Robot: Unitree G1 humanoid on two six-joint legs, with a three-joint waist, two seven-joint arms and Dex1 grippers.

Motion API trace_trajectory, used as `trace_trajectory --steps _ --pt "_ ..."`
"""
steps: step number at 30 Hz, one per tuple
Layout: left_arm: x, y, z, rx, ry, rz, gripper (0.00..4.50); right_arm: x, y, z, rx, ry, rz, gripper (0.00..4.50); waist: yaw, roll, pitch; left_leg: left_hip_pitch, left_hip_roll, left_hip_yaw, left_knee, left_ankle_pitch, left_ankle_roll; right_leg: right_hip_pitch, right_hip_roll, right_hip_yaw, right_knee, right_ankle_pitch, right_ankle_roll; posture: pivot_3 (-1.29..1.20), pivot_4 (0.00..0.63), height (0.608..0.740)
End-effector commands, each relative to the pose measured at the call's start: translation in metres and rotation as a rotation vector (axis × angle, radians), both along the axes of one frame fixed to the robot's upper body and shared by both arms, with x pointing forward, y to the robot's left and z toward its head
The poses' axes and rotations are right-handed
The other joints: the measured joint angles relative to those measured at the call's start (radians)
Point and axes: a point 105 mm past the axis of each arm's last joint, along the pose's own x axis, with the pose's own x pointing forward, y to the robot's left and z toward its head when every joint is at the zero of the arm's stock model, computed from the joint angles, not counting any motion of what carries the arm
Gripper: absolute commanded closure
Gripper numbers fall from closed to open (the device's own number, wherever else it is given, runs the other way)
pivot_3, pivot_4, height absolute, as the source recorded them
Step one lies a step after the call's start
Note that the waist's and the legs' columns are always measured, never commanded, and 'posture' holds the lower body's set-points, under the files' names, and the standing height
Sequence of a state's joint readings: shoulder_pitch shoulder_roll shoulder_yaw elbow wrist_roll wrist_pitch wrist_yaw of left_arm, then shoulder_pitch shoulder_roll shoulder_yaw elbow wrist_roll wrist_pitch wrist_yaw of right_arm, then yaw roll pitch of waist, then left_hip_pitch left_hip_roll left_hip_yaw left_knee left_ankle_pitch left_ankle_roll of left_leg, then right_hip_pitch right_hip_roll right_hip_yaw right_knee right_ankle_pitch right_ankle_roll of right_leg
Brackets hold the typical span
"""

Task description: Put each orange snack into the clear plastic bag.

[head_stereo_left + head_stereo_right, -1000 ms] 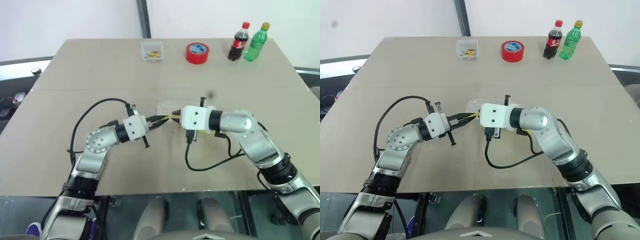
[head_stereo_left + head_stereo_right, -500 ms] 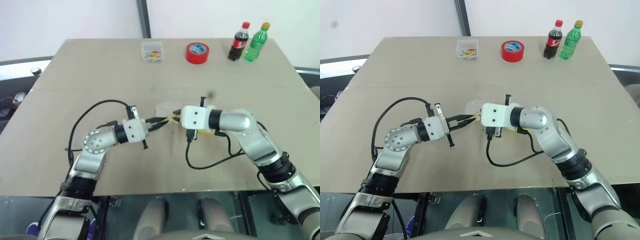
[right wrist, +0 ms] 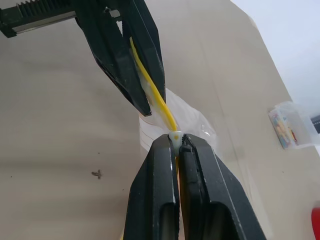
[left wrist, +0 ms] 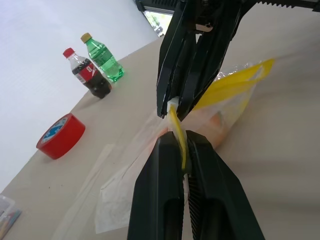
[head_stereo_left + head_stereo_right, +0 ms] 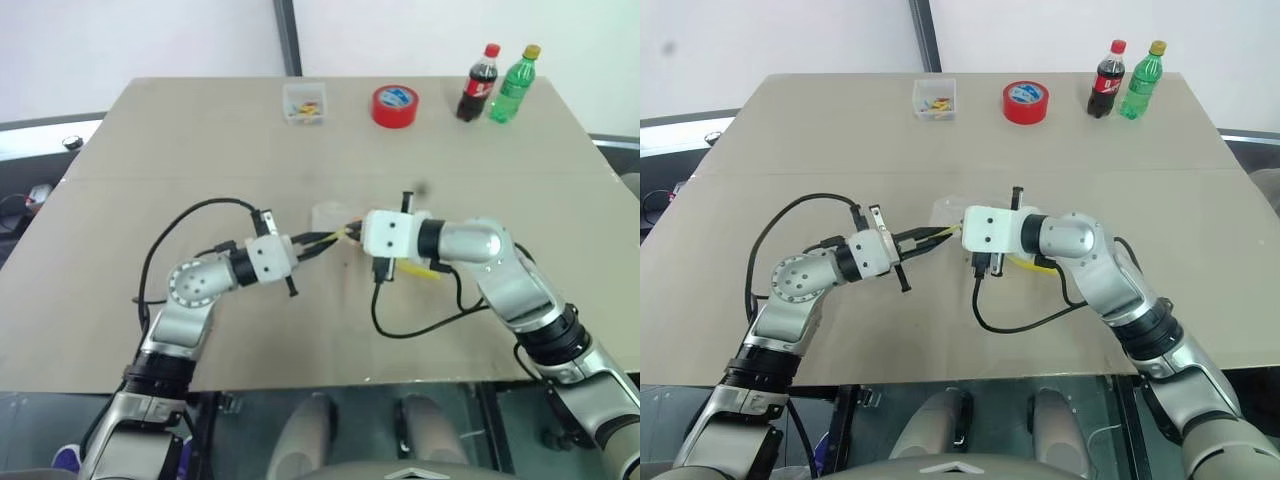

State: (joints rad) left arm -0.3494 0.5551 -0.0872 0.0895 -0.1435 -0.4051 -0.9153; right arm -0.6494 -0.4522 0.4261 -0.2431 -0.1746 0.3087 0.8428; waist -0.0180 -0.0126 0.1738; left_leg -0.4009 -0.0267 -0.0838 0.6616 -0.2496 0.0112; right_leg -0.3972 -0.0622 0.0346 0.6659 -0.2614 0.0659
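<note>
Beige and broad, the flat tabletop (image 5: 150, 150) carries everything, and no orange snack lies loose on any bare part of it. That suggests the filling is mostly or wholly done and the job now looks like closing the bag.

Next in size is the crinkly clear plastic bag with the yellow zip strip (image 4: 220, 107), lying near the middle of the tabletop between the two arms. Through its wall in the left wrist view an orange mass (image 4: 216, 122) shows, which I take for at least one of the orange bun-like snacks; whether both are inside cannot be told.

The yellow zip strip (image 3: 156, 102) runs taut between the two claws. The left claw (image 4: 182, 150) is clenched on the strip, and the right claw (image 3: 176, 140) is clenched on a small white piece on the same strip, perhaps the slider.

At the far edge stand a red tape roll (image 5: 394, 105), a green plastic bottle (image 5: 514, 88) and a dark cola bottle with a red cap (image 5: 477, 85), the two bottles just beside each other. The small clear plastic box (image 5: 304, 102) holds a few coloured bits.
</note>
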Motion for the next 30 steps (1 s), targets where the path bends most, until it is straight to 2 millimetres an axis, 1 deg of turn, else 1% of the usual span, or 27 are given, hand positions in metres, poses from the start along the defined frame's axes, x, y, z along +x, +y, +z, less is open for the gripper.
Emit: trace_trajectory --steps 1,4,7,11,14,19,23,25,27,29,30 --pt "0.010 0.008 0.024 -0.126 -0.015 0.061 4.50 0.006 -0.021 0.012 0.044 -0.043 -0.110 4.48 0.001 0.000 0.000 0.000 0.000 0.000 0.000 0.000 0.000 0.000 0.000 0.000 0.000 0.000 0.000 0.00 0.150 0.740" --pt "0.017 0.015 0.037 -0.216 0.001 0.106 4.50 0.016 -0.053 -0.001 0.017 -0.031 -0.257 4.48 0.004 0.000 0.000 0.000 -0.001 -0.001 0.000 0.000 0.000 0.000 0.000 -0.001 -0.001 0.000 0.000 0.00 0.150 0.740" --pt "0.024 0.021 0.050 -0.306 0.021 0.146 4.50 0.020 -0.087 -0.008 0.015 -0.024 -0.405 4.48 0.004 0.000 0.000 0.000 -0.003 -0.001 0.000 0.000 0.000 0.001 -0.001 -0.001 -0.001 0.000 0.000 0.00 0.150 0.740" --pt "0.030 0.026 0.058 -0.361 0.040 0.176 4.50 0.021 -0.124 -0.004 0.030 -0.037 -0.558 4.48 0.004 0.000 0.000 0.000 -0.003 -0.001 0.000 0.000 0.000 0.001 -0.001 -0.001 -0.001 0.000 0.000 0.00 0.150 0.740" --pt "0.033 0.028 0.061 -0.386 0.052 0.189 4.50 0.020 -0.144 -0.002 0.016 -0.049 -0.621 4.48 0.003 0.000 0.000 0.000 -0.003 -0.001 0.000 0.000 0.000 0.001 0.000 -0.001 -0.001 0.000 0.000 0.00 0.150 0.740" --pt "0.035 0.028 0.064 -0.404 0.064 0.190 4.50 0.022 -0.165 -0.004 -0.022 -0.062 -0.681 4.48 0.002 0.000 0.000 0.000 -0.003 -0.001 0.000 0.000 0.000 0.001 -0.001 -0.001 -0.001 0.000 0.000 0.00 0.150 0.740" --pt "0.038 0.030 0.068 -0.422 0.068 0.198 4.50 0.027 -0.182 -0.003 -0.035 -0.078 -0.735 4.48 0.003 0.000 0.000 0.000 -0.003 -0.001 0.000 0.000 0.000 0.001 0.000 -0.001 -0.001 0.000 0.000 0.00 0.150 0.740" --pt "0.038 0.028 0.069 -0.420 0.071 0.196 4.50 0.030 -0.185 0.002 -0.024 -0.090 -0.740 4.48 0.004 0.000 0.000 0.000 -0.003 0.000 0.000 0.000 0.000 0.001 -0.001 -0.001 -0.002 0.000 0.000 0.00 0.150 0.740" --pt "0.040 0.026 0.070 -0.423 0.076 0.196 4.50 0.032 -0.184 0.009 0.002 -0.100 -0.731 4.48 0.003 0.000 0.000 0.000 -0.003 0.000 0.000 0.000 0.000 0.001 -0.001 -0.001 -0.002 0.000 0.000 0.00 0.150 0.740" --pt "0.044 0.024 0.071 -0.424 0.083 0.205 4.50 0.037 -0.183 0.018 0.025 -0.120 -0.726 4.48 0.004 0.000 0.000 0.000 -0.003 -0.001 0.000 0.000 0.000 0.001 -0.001 -0.001 -0.002 0.000 0.000 0.00 0.150 0.740" --pt "0.050 0.023 0.077 -0.434 0.070 0.214 4.50 0.043 -0.185 0.028 0.026 -0.159 -0.732 4.48 0.004 0.000 0.000 0.000 -0.003 -0.001 0.000 0.000 0.000 0.001 -0.001 -0.001 -0.002 0.000 0.000 0.00 0.150 0.740"
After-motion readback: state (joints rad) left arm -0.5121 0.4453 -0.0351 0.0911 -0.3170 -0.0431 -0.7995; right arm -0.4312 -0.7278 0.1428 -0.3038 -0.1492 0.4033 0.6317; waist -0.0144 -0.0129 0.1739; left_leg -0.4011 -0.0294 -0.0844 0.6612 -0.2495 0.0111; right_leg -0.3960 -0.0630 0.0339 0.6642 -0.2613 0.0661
